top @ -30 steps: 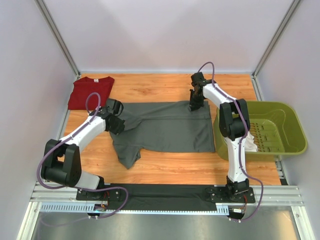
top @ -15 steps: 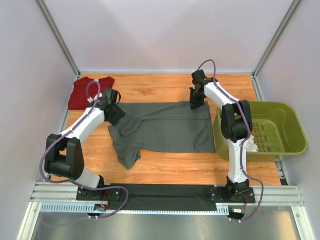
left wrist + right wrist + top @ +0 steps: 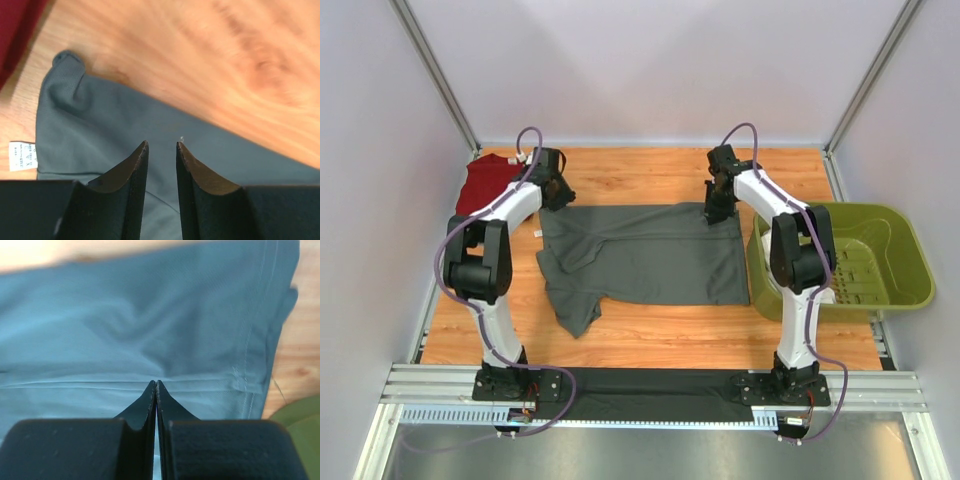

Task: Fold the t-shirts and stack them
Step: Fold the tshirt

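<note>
The dark grey t-shirt (image 3: 650, 255) lies spread on the wooden table, one sleeve sticking out at its near left. My left gripper (image 3: 557, 192) hangs over its far left corner with the jaws a little apart and nothing between them; grey cloth (image 3: 100, 125) and the white label (image 3: 22, 155) lie below my left gripper (image 3: 162, 145). My right gripper (image 3: 720, 208) is at the far right edge, jaws closed together at a crease of the grey cloth (image 3: 150, 315), which lies loose below my right gripper's tips (image 3: 156, 382). The dark red t-shirt (image 3: 480, 185) lies at the far left, also in the left wrist view (image 3: 15, 30).
The olive-green basket (image 3: 910, 250) stands at the right table edge with something white (image 3: 820, 285) at its left wall; its rim shows in the right wrist view (image 3: 300, 415). Grey walls close in the table on three sides.
My left gripper has swung from the shirt's left side to the far left corner, and the cloth there now lies flatter and squarer. The right gripper has barely moved.
</note>
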